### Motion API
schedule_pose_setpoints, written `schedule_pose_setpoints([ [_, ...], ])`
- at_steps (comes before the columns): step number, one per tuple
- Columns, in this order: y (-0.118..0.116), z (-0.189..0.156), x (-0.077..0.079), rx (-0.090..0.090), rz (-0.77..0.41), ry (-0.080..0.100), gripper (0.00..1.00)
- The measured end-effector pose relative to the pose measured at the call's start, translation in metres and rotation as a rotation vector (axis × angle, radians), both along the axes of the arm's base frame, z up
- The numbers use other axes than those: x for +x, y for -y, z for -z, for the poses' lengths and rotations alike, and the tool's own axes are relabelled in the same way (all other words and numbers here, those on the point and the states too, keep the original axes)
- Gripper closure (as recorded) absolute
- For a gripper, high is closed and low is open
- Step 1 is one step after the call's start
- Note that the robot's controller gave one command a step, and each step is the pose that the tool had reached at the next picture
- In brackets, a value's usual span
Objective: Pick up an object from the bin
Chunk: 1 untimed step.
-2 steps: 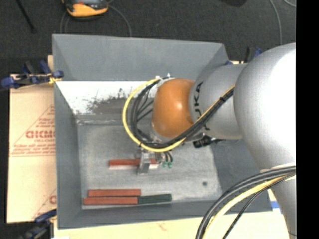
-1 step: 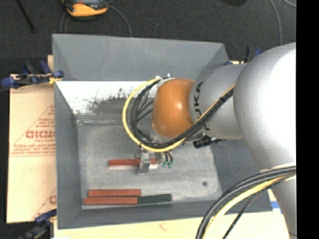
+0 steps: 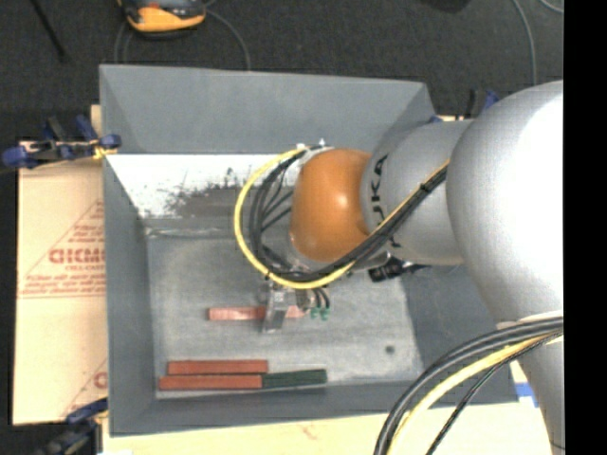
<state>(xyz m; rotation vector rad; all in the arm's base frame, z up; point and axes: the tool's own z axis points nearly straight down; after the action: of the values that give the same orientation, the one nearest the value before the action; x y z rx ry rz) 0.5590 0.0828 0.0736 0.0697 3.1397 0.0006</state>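
Hanging low over the middle of the bin (image 3: 266, 112), the end effector (image 3: 275, 316) stood on the right part of a pink bar (image 3: 232, 315). The bar lay flat on the floor, running left to right. Most of it showed to the left of the end effector, and a short pale stub showed just to the right.

The pick looked to be at its middle stage. The reach down was done, since the tool was at the bar's level and seemed to touch it or all but touch it. Nothing was raised, because the bar lay along the floor with no end tilted up. What remained, by my judgement, was a firm closing on the bar and then the lift clear of the walls.

How wide the end effector stood I could not tell; the orange cover (image 3: 327, 207) and the looped cables (image 3: 248, 226) hid much of it from above, so I would not call the bar held. A small green bit (image 3: 320, 313) sat just right of the tool (robot part or loose thing, I could not say).

Well apart, along the near wall, lay two red bars (image 3: 216, 374) side by side, and a green bar (image 3: 296, 379) touched their right end.
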Motion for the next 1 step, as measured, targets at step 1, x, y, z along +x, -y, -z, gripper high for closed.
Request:
schedule_pose_setpoints([
  [1,0.0003,-0.0197,-0.0028,-0.001,0.001,-0.01,1.0],
])
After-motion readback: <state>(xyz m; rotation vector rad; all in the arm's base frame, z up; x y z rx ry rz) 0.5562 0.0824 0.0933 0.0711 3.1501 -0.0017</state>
